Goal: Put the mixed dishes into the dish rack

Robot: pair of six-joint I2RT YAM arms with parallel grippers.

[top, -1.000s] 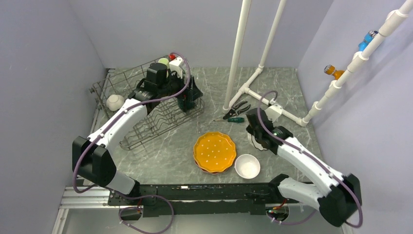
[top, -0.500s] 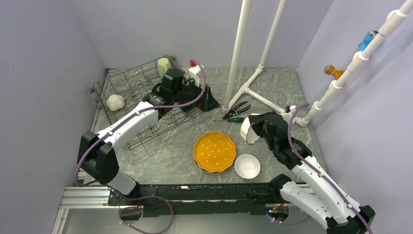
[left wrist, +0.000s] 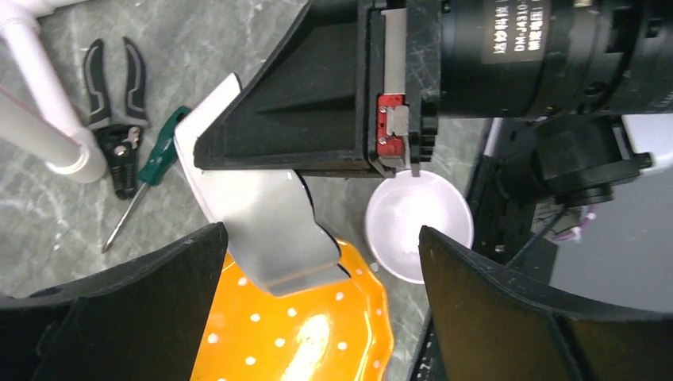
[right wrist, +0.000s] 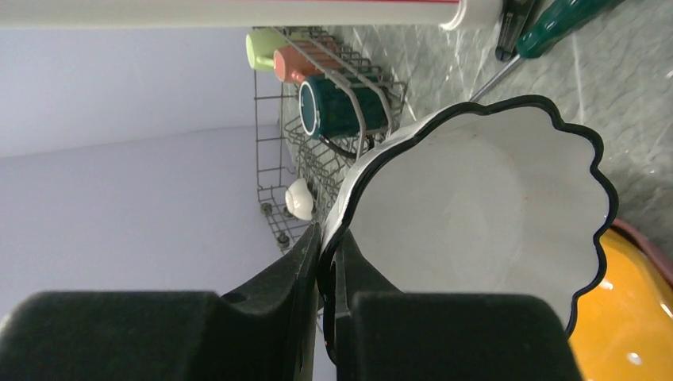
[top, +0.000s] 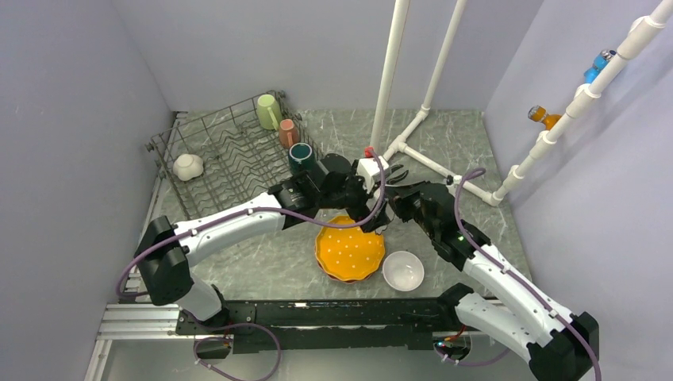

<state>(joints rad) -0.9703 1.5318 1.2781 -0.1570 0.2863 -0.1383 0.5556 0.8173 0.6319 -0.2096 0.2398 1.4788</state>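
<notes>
My right claw is clamped on a white, black-rimmed scalloped bowl; my left claw gapes apart nearby.

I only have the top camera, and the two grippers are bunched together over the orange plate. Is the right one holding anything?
Observer: Yes. The right wrist camera shows the right gripper shut on the rim of the scalloped bowl, which is tipped up on edge with its white inside facing that camera.
Operator: And the left gripper, does it have the bowl too?
Observer: It doesn't look like it. In the left wrist camera the left gripper is open, spread wide, with the bowl ahead in the gap.
</notes>
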